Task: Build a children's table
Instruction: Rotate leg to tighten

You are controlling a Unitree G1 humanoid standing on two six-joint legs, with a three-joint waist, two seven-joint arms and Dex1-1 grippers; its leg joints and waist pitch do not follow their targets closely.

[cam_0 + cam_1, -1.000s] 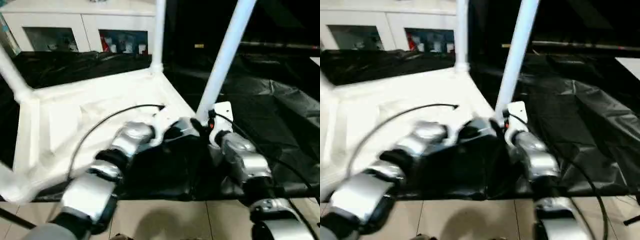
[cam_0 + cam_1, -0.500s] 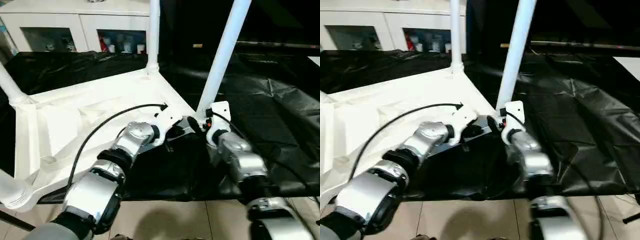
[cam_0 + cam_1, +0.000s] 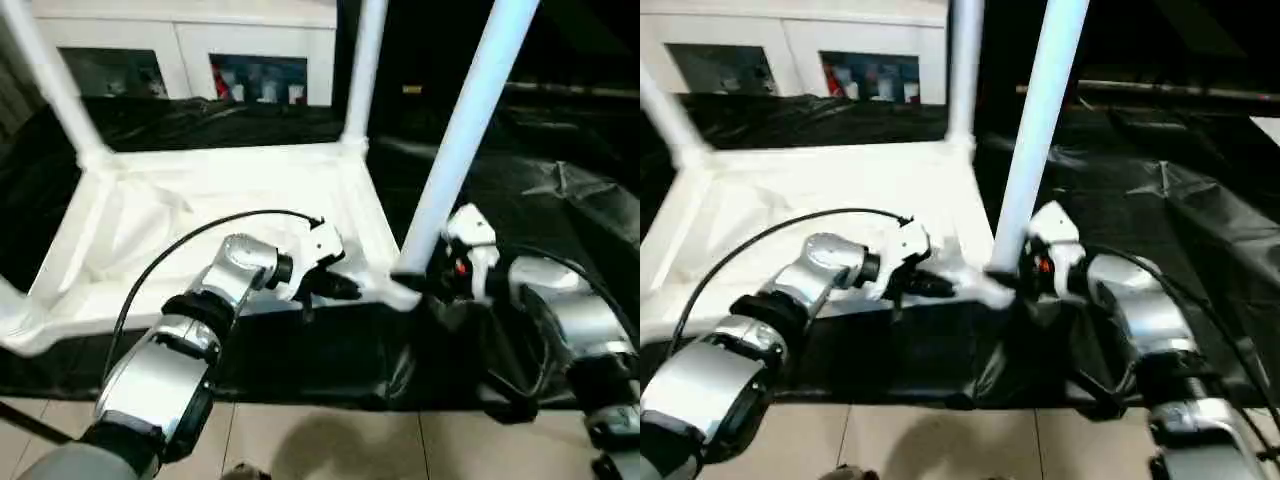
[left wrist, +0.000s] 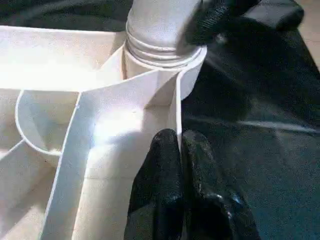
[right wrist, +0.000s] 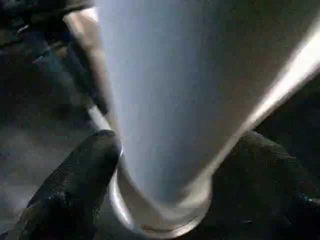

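Right hand [image 3: 425,283] had swung out to the right of the near leg [image 3: 462,140] since a second earlier, its black fingers [image 5: 75,185] spread around the leg's base without closing; left hand [image 3: 335,288] had fingers closed on the tabletop [image 3: 200,215] rim beside that corner socket [image 4: 160,70]; tabletop lay upside down on black sheeting [image 3: 560,220], legs pointing up; white cabinet [image 3: 190,50] behind.

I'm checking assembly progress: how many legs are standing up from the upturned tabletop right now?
3. One at the near right corner, between the right claw fingers; one at the far right corner; one at the far left corner. The near left corner is cut off, so a fourth may be hidden.
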